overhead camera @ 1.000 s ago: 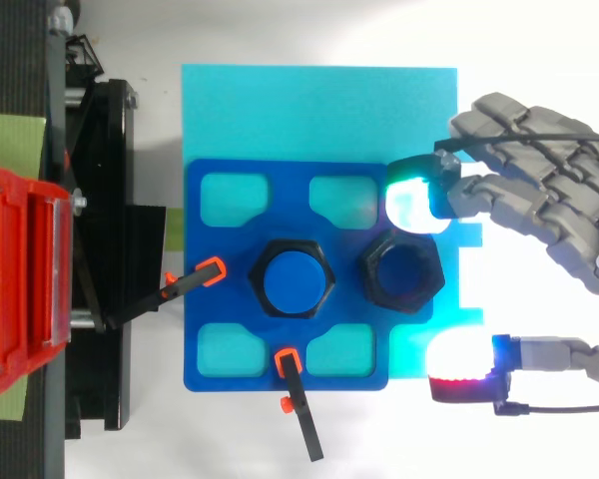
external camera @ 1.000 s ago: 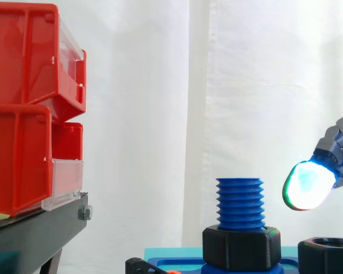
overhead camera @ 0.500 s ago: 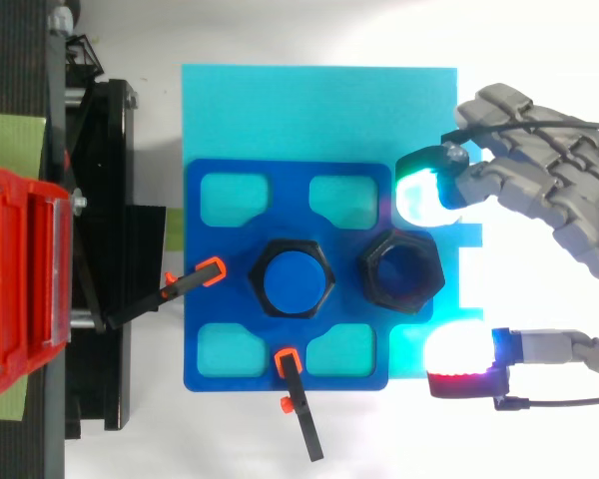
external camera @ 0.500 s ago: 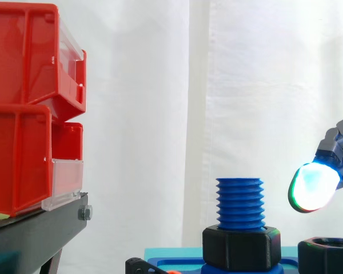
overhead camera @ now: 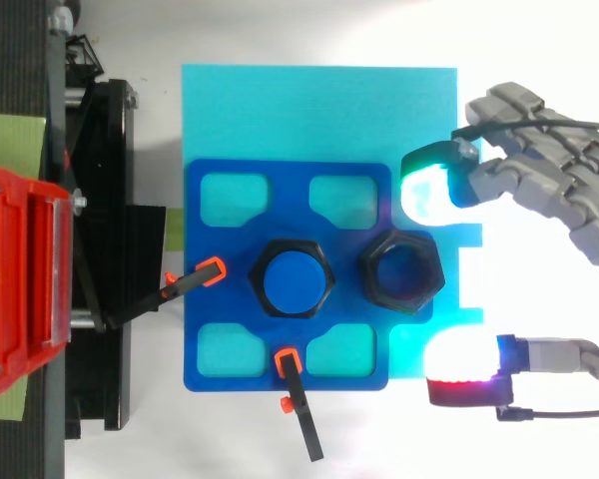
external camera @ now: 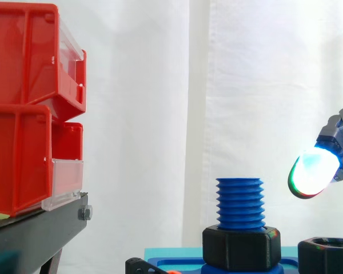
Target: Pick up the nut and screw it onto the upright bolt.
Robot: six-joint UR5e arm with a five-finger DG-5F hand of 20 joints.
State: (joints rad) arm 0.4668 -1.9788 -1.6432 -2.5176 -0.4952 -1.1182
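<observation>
**Black hexagonal nut (overhead camera: 400,271) and blue upright bolt (overhead camera: 295,278) on a blue fixture plate (overhead camera: 290,190).**

The bolt stands vertical near the middle of the plate. Its coarse blue thread is bare over the upper part, and its flat top appears round from above. A black hexagonal collar (external camera: 241,248) rings the foot of the bolt. The nut lies flat on the plate just beside the bolt, toward the right edge of both views. A narrow gap separates it from the collar, and its bore faces upward. The nut is not yet on the thread. In the side view its top sits a little lower than the top of the collar, well below the bolt's tip.
</observation>
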